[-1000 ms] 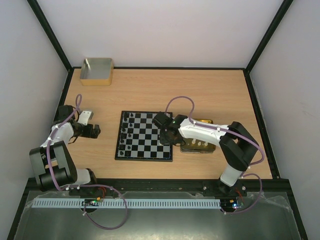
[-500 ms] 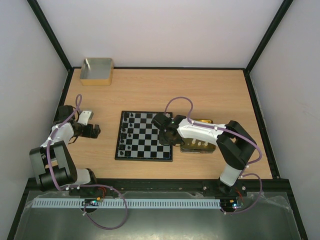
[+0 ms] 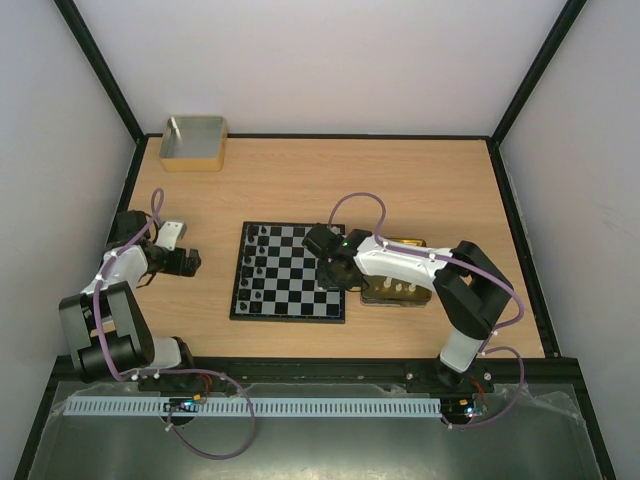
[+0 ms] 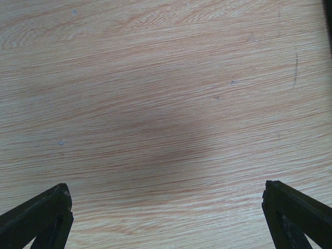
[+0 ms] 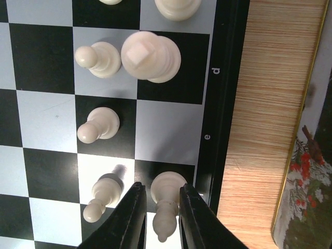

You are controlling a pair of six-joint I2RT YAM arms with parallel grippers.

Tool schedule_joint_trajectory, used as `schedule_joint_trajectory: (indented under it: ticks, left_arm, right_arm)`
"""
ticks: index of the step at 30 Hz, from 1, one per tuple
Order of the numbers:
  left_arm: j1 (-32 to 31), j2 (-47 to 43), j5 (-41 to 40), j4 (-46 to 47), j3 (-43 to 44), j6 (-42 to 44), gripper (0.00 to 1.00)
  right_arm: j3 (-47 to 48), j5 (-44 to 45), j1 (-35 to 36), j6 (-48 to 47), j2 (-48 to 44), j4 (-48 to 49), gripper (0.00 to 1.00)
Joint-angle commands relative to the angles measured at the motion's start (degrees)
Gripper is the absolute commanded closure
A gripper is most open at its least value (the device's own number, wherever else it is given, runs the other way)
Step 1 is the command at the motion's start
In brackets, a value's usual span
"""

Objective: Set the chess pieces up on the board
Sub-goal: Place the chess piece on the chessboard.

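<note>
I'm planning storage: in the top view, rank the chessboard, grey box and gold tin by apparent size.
1. Chessboard, clearly largest.
2. Grey box and gold tin look about alike. The right arm covers much of the tin, so I won't rank them.

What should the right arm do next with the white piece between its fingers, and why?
Probably open the right gripper a little wider and lift straight up. The white piece already appears to stand on a black edge square of the board, the fingers flank it closely, and a white pawn sits just beside one finger.
</note>
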Motion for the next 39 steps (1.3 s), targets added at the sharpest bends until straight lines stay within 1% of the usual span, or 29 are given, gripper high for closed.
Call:
schedule_joint_trajectory:
  ticks: [1,12,16,30,37,39]
  left_arm:
    - [-0.18,-0.36,0.59,-0.78,-0.38,0.0,0.0]
    - [-0.26,-0.37,0.62,-1.53,0.78,0.46,0.0]
    - [-0.2,-0.46,0.85,-1.53,0.48,0.46,0.0]
    - [-0.22,-1.25,0.59,-1.91,-0.41,1.16,0.01]
    - [-0.21,-1.58,0.16,-1.72,-0.97,1.42,0.0]
    - [-0.23,-1.76,0.27,-1.7,-1.21,1.42,0.01]
  right_arm:
    - [1.37,0.78,0.47,-0.17,0.24,-1.33,0.82]
    - [2.26,1.3,0.45,-0.6,1.0,-2.14,0.82]
    - [2.24,2.09,0.48,-0.31,0.7,-2.44,0.78]
    - [2.29,2.89,0.47,-0.26,-1.01,-4.24,0.77]
    - [2.25,3.17,0.47,-0.01,-2.43,-4.87,0.74]
    - [2.51,3.28,0.44,0.08,-2.69,-5.07,0.72]
